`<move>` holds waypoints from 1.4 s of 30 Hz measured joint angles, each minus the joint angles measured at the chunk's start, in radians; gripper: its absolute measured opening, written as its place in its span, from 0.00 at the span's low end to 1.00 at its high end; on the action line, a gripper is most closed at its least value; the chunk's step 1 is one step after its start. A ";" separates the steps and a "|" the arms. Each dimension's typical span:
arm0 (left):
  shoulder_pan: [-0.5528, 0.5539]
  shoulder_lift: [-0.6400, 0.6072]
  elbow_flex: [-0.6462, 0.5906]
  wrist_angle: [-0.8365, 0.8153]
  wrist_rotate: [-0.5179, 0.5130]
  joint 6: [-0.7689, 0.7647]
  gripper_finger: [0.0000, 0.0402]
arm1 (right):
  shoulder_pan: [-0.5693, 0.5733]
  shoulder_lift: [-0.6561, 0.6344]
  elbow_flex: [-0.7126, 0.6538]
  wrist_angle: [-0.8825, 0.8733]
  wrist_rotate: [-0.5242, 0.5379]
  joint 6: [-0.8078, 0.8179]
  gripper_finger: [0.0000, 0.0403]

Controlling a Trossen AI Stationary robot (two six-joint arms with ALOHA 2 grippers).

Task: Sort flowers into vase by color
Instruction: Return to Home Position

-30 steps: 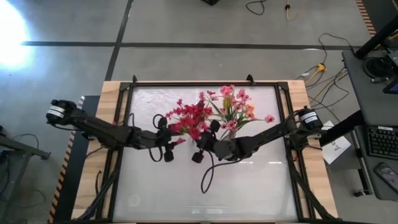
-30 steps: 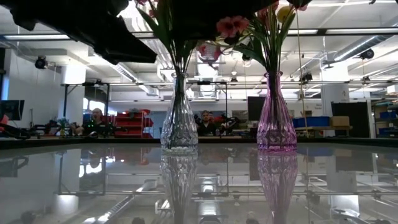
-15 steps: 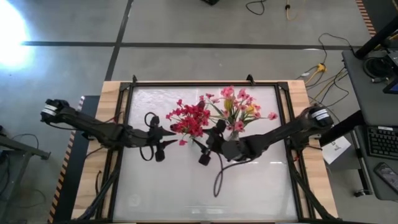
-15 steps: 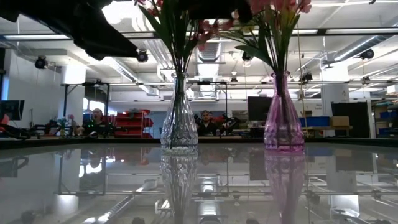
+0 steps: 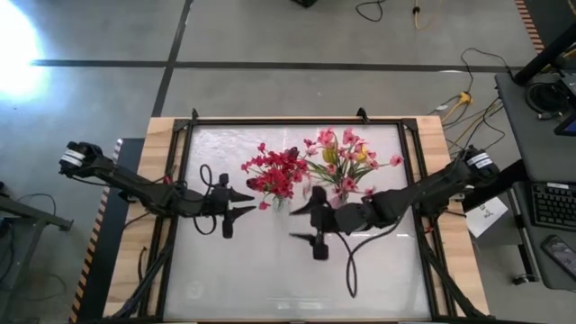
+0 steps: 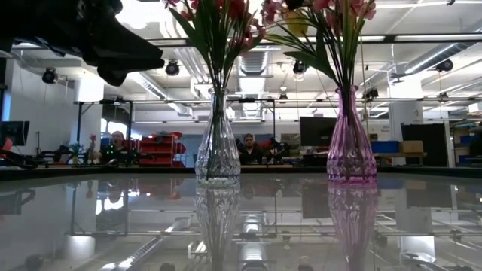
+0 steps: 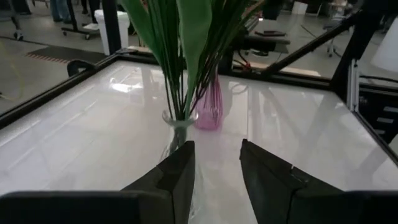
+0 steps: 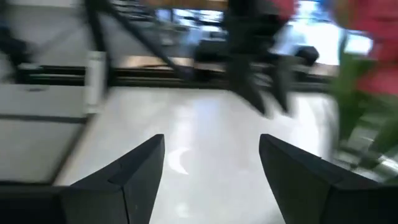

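The glossy white table (image 5: 243,270) held the clear vase (image 6: 218,143) with the red flowers (image 5: 274,171) standing in it. I had the left gripper (image 7: 216,144) just beside that vase, fingers spread; the right gripper (image 8: 211,138) near it, likewise spread.

Two bunches of artificial flowers stand upright in vases, side by side near the middle of the glossy white table (image 5: 270,270). The dark-red flowers (image 5: 274,173), on thin green stems with long leaves, fill a clear cut-glass vase (image 6: 218,150) with a narrow neck and flared foot, and their blossoms fan out above its rim. Next to it, with the two bases standing apart, the pink and yellow flowers (image 5: 346,160) rise from a pink glass vase (image 6: 351,147), their heads spreading wide and reaching close to the red bunch.
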 joint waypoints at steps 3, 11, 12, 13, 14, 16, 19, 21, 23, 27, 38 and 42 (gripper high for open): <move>-0.001 0.015 0.002 0.003 0.001 -0.004 0.29 | 0.001 0.002 0.000 0.090 -0.187 -0.014 0.64; -0.002 0.025 0.002 0.003 0.000 -0.016 0.29 | 0.001 -0.089 0.000 0.295 -0.757 0.029 0.62; -0.002 0.024 0.002 0.005 0.001 -0.016 0.29 | 0.001 -0.115 0.001 0.295 -0.799 0.028 0.62; -0.002 0.024 0.002 0.006 0.001 -0.016 0.29 | 0.001 -0.143 0.001 0.291 -0.823 0.022 0.61; -0.002 0.024 0.002 0.005 0.001 -0.016 0.29 | 0.001 -0.175 0.001 0.281 -0.826 0.006 0.60; -0.002 0.024 0.002 0.005 0.001 -0.017 0.29 | 0.000 -0.243 0.001 0.248 -0.820 -0.052 0.59; -0.002 0.024 0.002 0.005 0.001 -0.018 0.29 | -0.008 -0.353 0.001 0.171 -0.704 -0.164 0.56; -0.002 0.024 0.002 0.006 0.001 -0.023 0.29 | -0.015 -0.423 -0.004 0.138 -0.563 -0.235 0.54; -0.002 0.024 0.002 0.005 0.001 -0.026 0.29 | -0.029 -0.481 -0.023 0.134 -0.412 -0.287 0.52; -0.002 0.024 0.002 0.006 0.001 -0.029 0.29 | -0.095 -0.578 -0.090 0.164 -0.232 -0.307 0.47; -0.001 0.025 0.003 0.022 0.001 -0.034 0.29 | -0.506 -0.731 -0.378 0.420 -0.056 -0.082 0.29; -0.002 0.025 0.003 0.022 0.001 -0.041 0.29 | -0.622 -0.762 -0.474 0.549 -0.053 -0.041 0.23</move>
